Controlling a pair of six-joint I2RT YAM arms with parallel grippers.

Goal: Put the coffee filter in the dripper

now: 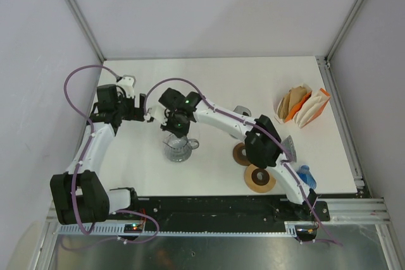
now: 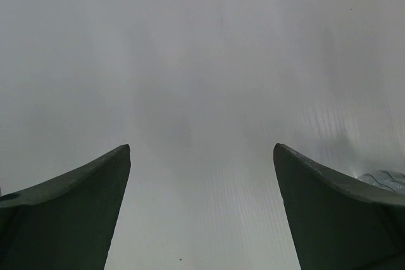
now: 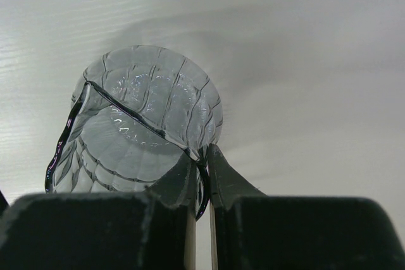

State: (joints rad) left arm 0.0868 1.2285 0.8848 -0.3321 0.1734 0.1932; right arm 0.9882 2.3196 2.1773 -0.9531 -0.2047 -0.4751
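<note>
Pinching the rim of the clear ribbed glass dripper [image 3: 145, 105], the right gripper [image 3: 202, 156] has its two dark fingers closed on the thin glass wall, one finger inside and one outside. The dripper stands on the white table [image 1: 221, 80], a little left of the middle and near the front edge. The left gripper [image 2: 202, 147] is just to the left of the dripper, its jaws spread wide, with nothing between them but bare table. The paper coffee filters [image 1: 299, 102], brown and white, stand as a fanned stack in an orange holder [image 1: 289, 117] at the far right of the table, well apart from the dripper. Two brown wooden rings [image 1: 259, 179] lie near the right arm, at the near right.
</note>
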